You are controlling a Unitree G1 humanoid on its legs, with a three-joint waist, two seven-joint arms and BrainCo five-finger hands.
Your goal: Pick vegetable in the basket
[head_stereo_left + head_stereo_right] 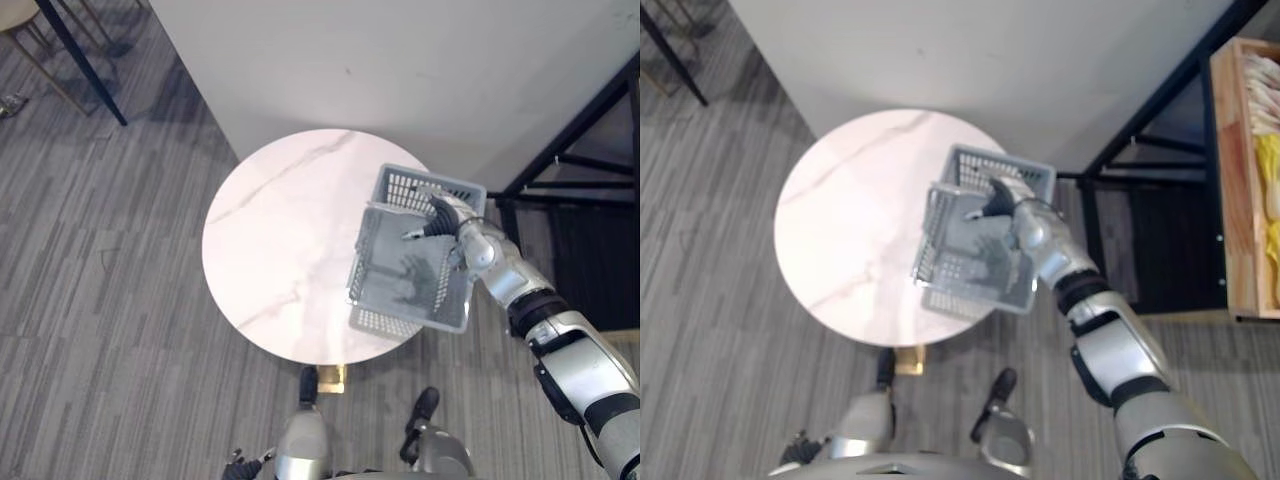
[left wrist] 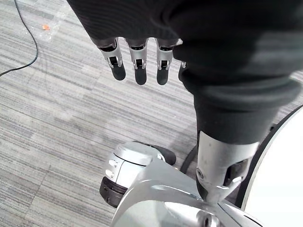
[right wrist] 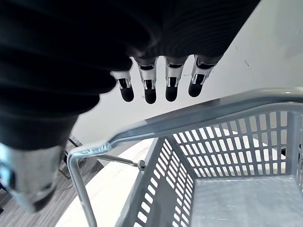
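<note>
The grey basket (image 1: 415,255), empty, is at the table's (image 1: 270,230) right edge, centre-right of frame. The right robot hand (image 1: 445,215) is over its handle, fingers straight. The left robot hand (image 2: 137,66) hangs relaxed. Loading the vegetable seems not yet begun.

I count one grey slotted basket (image 1: 380,318), one round white desk (image 1: 280,225), and two robot hands: my left robot hand (image 2: 137,64) and my right robot hand (image 1: 446,220).

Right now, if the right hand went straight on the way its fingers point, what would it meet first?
Probably the basket's handle, which crosses just past the right hand's straight fingers in the right wrist view. Beyond it is the white wall. Depth is unclear; the fingers might pass over it.
</note>
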